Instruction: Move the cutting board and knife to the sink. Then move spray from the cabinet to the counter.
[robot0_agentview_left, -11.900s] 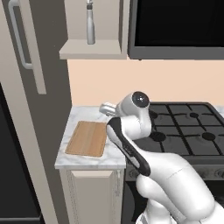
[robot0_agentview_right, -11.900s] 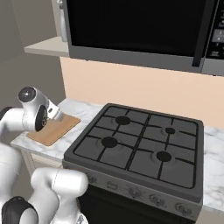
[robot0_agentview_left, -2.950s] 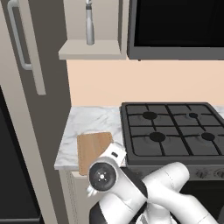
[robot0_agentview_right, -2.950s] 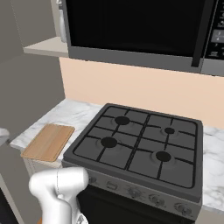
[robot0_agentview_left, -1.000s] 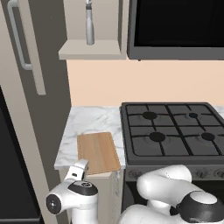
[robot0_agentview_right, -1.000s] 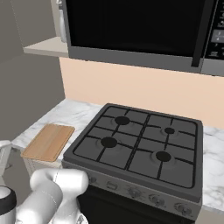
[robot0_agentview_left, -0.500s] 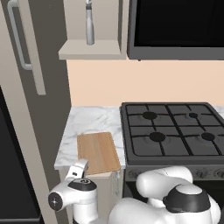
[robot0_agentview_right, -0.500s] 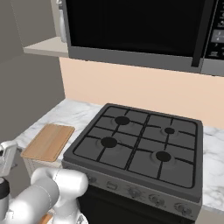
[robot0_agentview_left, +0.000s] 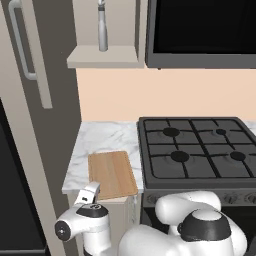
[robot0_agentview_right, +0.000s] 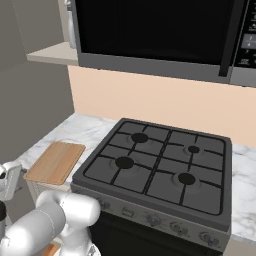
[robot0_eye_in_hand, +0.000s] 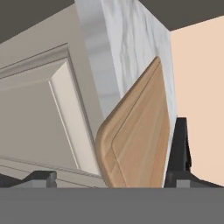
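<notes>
A beige wall cabinet (robot0_agentview_left: 30, 75) w/ a long grey bar handle stands far left, door closed; on the plain open shelf beside it a tall slim grey spray bottle (robot0_agentview_left: 102, 27) w/ narrow neck stands upright; below, the white marble counter (robot0_agentview_left: 100, 140) w/ grey veins carries a flat light-brown wooden cutting board (robot0_agentview_left: 112, 174) w/ rounded corners, lying near the front edge and jutting slightly past it, just left of the black gas stovetop (robot0_agentview_left: 200, 152); the white arm's two-finger gripper (robot0_agentview_left: 89, 192) sits low in front of the counter edge, at the board's near-left corner; in the hand view the board (robot0_eye_in_hand: 135, 140) overhangs the marble between the two dark fingertips (robot0_eye_in_hand: 41, 177), jaws spread wide on either side, not clamped on it; whether a pad touches the board can't be told; right base view shows the board (robot0_agentview_right: 56, 161) left of the stovetop (robot0_agentview_right: 157, 167), black-fronted microwave (robot0_agentview_right: 160, 30) overhead.
</notes>
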